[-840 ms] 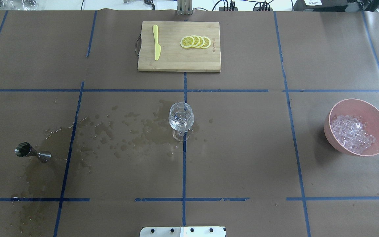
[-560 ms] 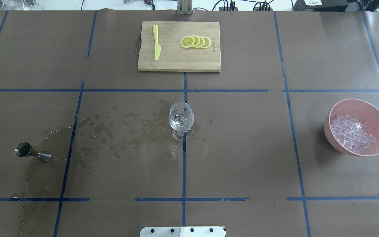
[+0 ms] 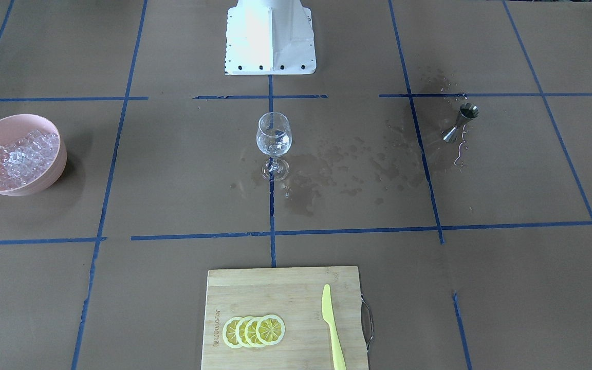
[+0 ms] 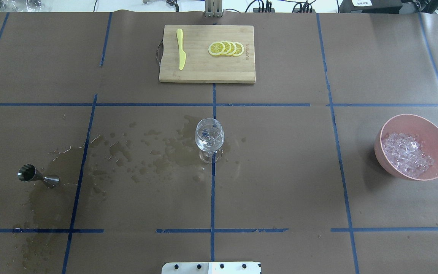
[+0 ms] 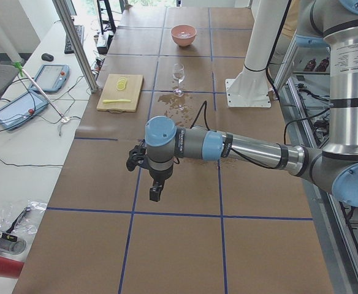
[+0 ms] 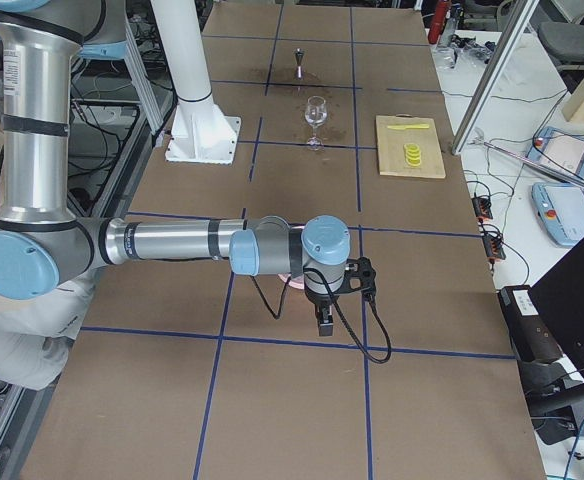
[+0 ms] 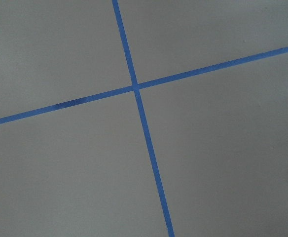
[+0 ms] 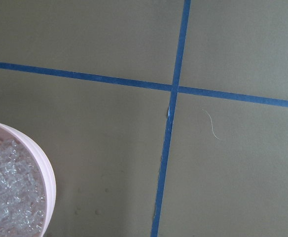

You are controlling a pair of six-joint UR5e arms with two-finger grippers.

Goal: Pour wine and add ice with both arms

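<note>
Presently my left gripper (image 5: 156,195) and right gripper (image 6: 324,323) are both wide open and empty; wine (image 4: 208,144) sits in the centre glass (image 4: 209,131), ice (image 4: 407,155) in the bowl (image 4: 379,146) at right, so I'd approach the heap squarely from above, slowly.

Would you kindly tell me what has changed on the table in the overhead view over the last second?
Nothing visibly changed. The wine glass, the jigger, the pink bowl with its ice and the cutting board all lie where they were.
</note>
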